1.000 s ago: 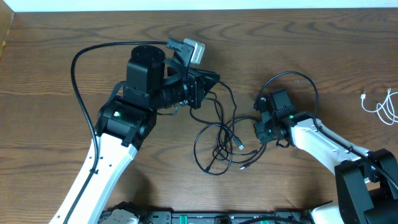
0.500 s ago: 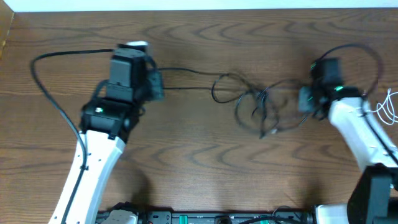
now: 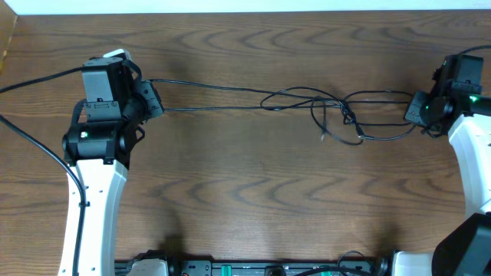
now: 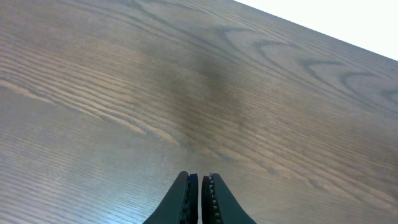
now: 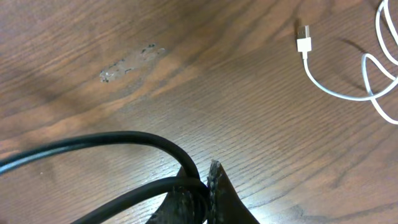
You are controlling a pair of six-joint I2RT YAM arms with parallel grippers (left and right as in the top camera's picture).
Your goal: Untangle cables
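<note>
Both grippers clamp shut on the black cables point(image 3: 207, 87), stretched taut across the upper frame between your left gripper point(image 3: 156, 98) at upper left and right gripper point(image 3: 418, 110) at far right. Pull gently and evenly: the knot point(image 3: 337, 123), right of centre, may tighten. The white cable point(image 5: 303, 43) lies apart, upper right in the right wrist view.

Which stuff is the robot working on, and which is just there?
Job: tangled black cables, left hand, right hand.
Just there: white USB cable, thick robot-arm cable, pale scuff mark.
</note>
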